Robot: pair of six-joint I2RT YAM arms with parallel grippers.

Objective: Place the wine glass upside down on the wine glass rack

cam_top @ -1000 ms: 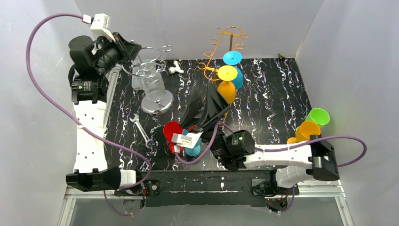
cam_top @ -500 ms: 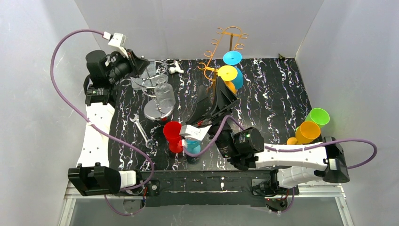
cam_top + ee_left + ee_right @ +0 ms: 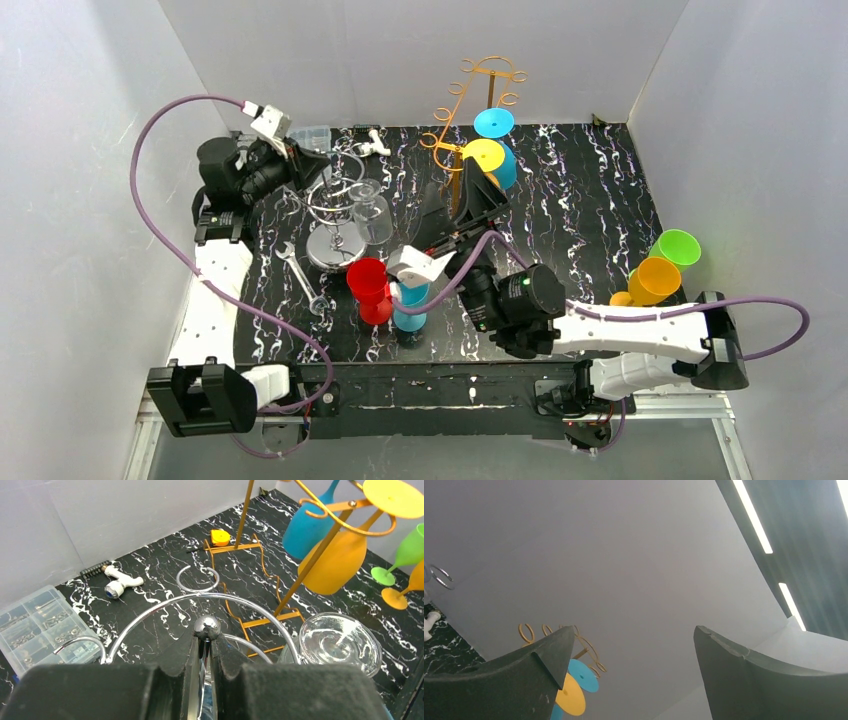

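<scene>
My left gripper [image 3: 303, 168] is shut on the ball-topped post [image 3: 207, 628] of a chrome wine glass rack [image 3: 335, 247]. The jaws clamp the post just under the ball. A clear wine glass [image 3: 372, 215] hangs upside down from the rack's right arm, and its foot [image 3: 340, 642] shows in the left wrist view. My right gripper [image 3: 455, 212] is open and empty. It points upward in front of the gold rack [image 3: 490, 72]. The right wrist view [image 3: 631, 650] shows mostly wall between its fingers.
Blue [image 3: 495, 125] and yellow-footed orange [image 3: 483, 157] glasses hang on the gold rack. Red [image 3: 368, 282] and teal [image 3: 410, 303] glasses stand at front centre, green [image 3: 676, 245] and orange [image 3: 652, 277] ones at the right. A wrench [image 3: 300, 275], plastic box [image 3: 35, 627] and white fitting [image 3: 117, 582] lie at the left.
My left gripper has moved right and nearer with the chrome rack, and the clear glass swung right with it. My right arm has shifted right and its fingers have stayed at about the same height.
</scene>
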